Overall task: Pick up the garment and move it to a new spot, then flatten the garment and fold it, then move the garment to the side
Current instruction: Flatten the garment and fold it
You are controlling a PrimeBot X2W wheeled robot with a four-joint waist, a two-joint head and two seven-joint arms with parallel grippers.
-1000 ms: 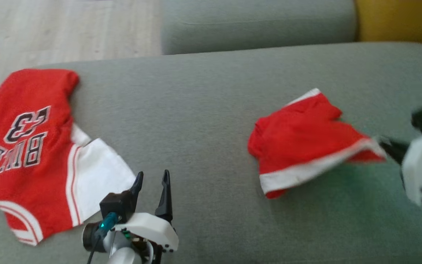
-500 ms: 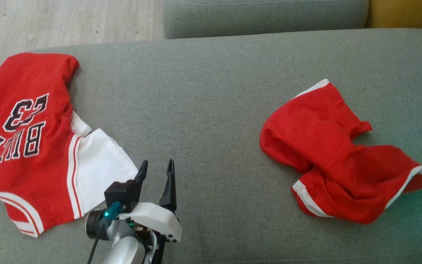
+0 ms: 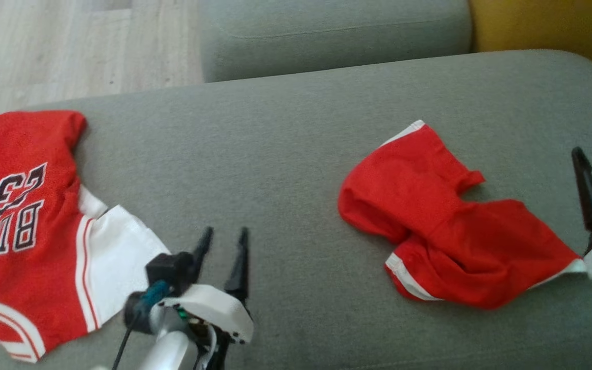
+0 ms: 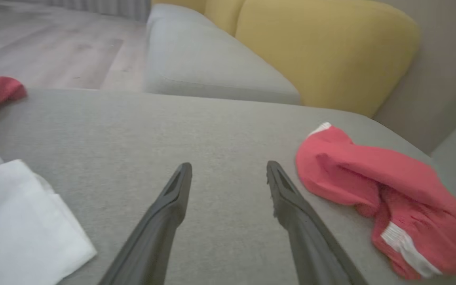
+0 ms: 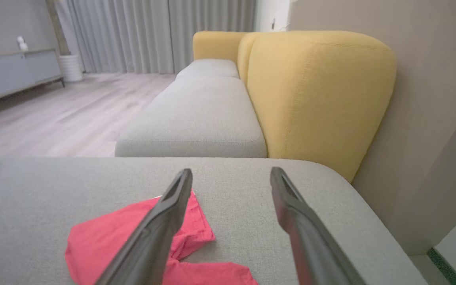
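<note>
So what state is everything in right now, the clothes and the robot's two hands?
Red shorts with white trim: crumpled, unfolded, lying loose on the grey fabric cushion.
Red and white basketball jersey: rumpled, number side up, at the cushion's left end.
Left hand: open, empty, over bare cushion.
Right hand: open, empty, by the shorts' right end.

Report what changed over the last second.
The right gripper, which had pinched the red shorts by the hem and drawn them rightward, let go and now stands open; the shorts lie rumpled on the grey cushion. The left gripper stayed open beside the jersey, which has not moved.
</note>
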